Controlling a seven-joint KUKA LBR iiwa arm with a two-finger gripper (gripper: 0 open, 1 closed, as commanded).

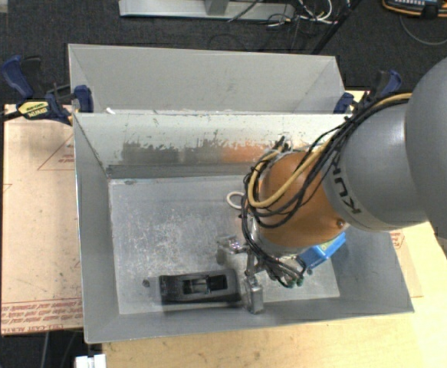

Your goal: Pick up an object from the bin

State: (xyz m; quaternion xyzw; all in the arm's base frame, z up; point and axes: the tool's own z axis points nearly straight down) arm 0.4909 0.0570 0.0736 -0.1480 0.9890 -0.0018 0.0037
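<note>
Checking edges first: finding the bin (93, 228) walled on all four sides, with walls sloping outward and the back wall scuffed and streaked. Noting the gripper (253, 296) hanging low over the floor (169, 221), close to the front wall, with little room on that side. Seeing open floor to the left and toward the back, all scratched, dull grey metal. Seeing dark flooring (39, 21) beyond the rim.

Finding a black block (195, 288), oblong, lying flat on the floor left of front centre, its long side running parallel to the front wall. Placing the gripper just beside the block's right end. Not being able to tell whether touching or apart. Not being able to tell whether clenched or released, so recording the gripper state as undetermined.

Noting the arm (407, 167) reaching in from the right. Noting the orange cover (300, 205) and looped cables (284, 179) hanging over the centre-right of the floor and hiding that part. Noting a blue piece (324, 251) showing under the cover on the right side, partly hidden, kind unclear, lying well apart from the block.
</note>
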